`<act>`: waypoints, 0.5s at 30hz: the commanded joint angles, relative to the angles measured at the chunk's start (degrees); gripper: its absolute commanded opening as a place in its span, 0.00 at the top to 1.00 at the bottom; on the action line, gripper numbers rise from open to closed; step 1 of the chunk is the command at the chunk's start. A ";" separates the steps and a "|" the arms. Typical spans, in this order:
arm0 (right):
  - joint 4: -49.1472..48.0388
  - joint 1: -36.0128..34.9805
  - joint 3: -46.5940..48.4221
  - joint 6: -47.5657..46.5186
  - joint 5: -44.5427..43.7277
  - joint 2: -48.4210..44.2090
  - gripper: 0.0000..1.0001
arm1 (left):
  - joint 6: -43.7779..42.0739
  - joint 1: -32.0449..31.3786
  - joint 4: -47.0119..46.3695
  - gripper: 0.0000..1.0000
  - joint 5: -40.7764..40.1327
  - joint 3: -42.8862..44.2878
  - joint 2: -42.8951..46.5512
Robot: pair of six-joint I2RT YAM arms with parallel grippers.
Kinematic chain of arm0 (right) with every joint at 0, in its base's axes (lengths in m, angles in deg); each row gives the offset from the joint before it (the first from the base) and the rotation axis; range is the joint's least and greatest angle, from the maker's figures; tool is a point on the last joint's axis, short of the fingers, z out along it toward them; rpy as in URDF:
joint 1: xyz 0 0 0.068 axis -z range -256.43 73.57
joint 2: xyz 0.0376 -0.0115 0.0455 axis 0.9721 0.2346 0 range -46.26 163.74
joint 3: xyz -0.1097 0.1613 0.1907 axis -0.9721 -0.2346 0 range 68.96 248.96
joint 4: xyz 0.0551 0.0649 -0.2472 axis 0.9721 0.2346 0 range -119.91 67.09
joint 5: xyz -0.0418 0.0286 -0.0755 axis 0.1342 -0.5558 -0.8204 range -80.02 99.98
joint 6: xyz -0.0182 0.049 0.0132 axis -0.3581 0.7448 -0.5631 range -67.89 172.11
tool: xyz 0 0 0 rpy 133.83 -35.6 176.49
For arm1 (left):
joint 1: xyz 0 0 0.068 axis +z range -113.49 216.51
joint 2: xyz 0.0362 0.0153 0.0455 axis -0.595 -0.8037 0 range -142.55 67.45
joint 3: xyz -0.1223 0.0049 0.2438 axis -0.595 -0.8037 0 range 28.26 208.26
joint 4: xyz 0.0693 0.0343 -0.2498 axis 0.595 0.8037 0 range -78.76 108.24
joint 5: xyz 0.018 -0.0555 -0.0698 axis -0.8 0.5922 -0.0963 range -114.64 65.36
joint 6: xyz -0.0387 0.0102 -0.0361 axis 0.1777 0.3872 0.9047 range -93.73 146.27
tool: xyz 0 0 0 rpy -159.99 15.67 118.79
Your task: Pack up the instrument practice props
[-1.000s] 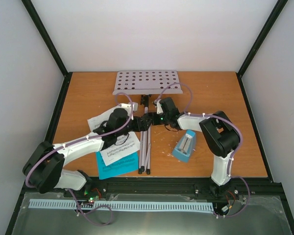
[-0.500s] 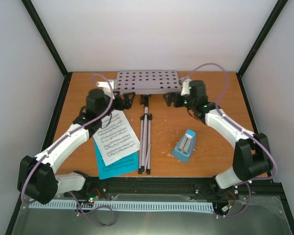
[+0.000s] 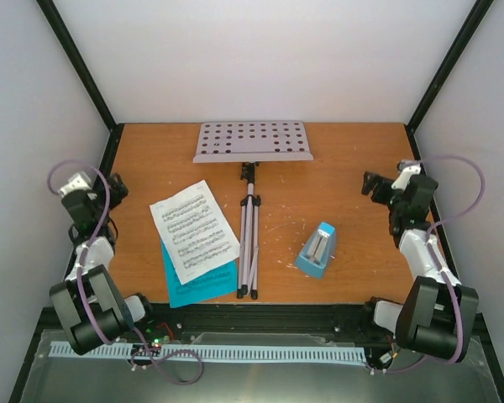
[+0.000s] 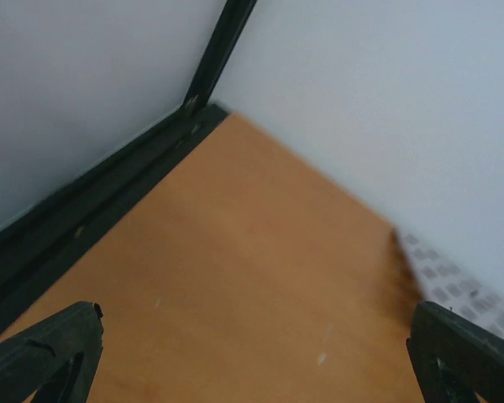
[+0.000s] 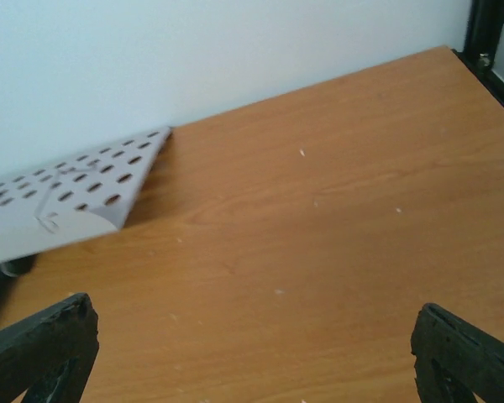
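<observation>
Looking down, we see left claw (image 3: 112, 186) and right claw (image 3: 373, 184) spread open, empty, at the frame's sides; music stand (image 3: 252, 141), music sheets (image 3: 193, 231) and probably a metronome (image 3: 317, 249) lie centre.

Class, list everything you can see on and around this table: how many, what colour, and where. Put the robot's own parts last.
music stand: one, white perforated tray on thin grey folded legs, middle of the table, tray toward the far edge
white music sheet: one, white with printed notes, left of the stand's legs, overlapping the blue sheet
blue sheet: one, blue, partly under the white sheet, by the near edge
metronome: one, light blue, right of the stand's legs
table: one, orange-brown wood, inside white walls with a black frame
left gripper: one, black, open and empty, at the left edge
right gripper: one, black, open and empty, at the right edge
</observation>
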 commanded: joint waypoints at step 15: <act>-53.96 -1.93 -27.46 -7.57 -4.76 6.18 0.01 | -16.63 -10.09 -33.25 0.01 -8.00 -11.82 -14.35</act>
